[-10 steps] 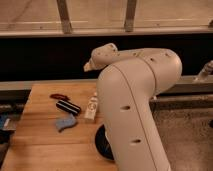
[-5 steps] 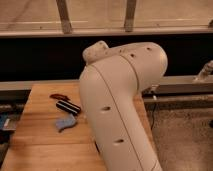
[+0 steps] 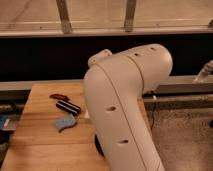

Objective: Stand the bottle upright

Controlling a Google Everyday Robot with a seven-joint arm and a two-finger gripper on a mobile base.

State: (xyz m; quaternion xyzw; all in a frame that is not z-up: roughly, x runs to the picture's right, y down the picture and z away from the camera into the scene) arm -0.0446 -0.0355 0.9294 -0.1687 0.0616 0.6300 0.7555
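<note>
**Gripper.** Hidden behind the arm (image 3: 125, 105), whose white bulk fills the middle of the view. Released, clenched or grasping: cannot tell. Judged to be low over the table (image 3: 40, 147), beyond the arm.

**Bottle.** Only a small pale corner seen now, at the arm's left edge. A second ago it lies on its side on the table, just right of the bar. The arm has since swung left across that spot and covers most of it. Whether it lies flat, is touched or is lifted cannot be told.

**Change.** The arm moves in over the bottle's place, and nothing else on the table has shifted. Judgement: this is the reach towards the bottle. The standing-up is not shown as begun, and the task counts as early.

**Bar** (image 3: 68, 107). Black and lying flat. Left of where the gripper is judged to be, near the arm's edge and apart from it.

**Blue piece** (image 3: 65, 123). Flat, just on the near side of the bar and on that same left side.

**Red item** (image 3: 59, 96). Small, beyond the bar and also to the left.

**Risk, as a judgement.** The bar lies near the bottle's spot, so a wide approach could knock it.
</note>
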